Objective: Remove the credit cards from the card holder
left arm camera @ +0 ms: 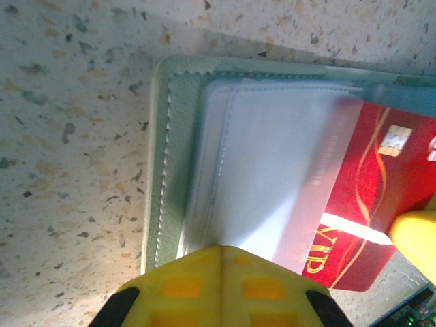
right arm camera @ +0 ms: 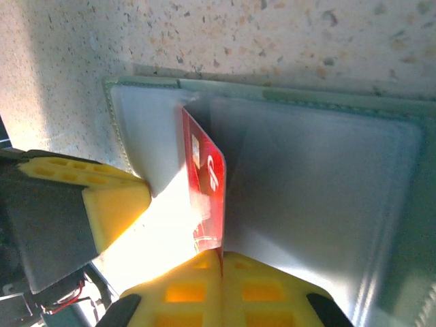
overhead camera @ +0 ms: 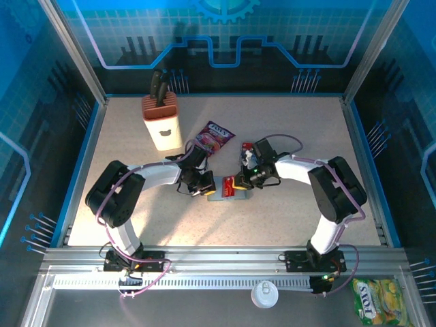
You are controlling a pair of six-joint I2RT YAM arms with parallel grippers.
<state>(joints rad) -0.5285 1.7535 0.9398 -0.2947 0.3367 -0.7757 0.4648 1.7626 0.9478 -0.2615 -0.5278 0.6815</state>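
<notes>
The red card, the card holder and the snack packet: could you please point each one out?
red card (left arm camera: 371, 184), left wrist view, middle of its exposed face
card holder (left arm camera: 169, 170), left wrist view, its stitched green border
snack packet (overhead camera: 215, 137), top external view, centre of the packet

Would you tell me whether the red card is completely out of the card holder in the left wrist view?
No, part of the red card lies tucked under the translucent sleeve of the card holder.
</notes>
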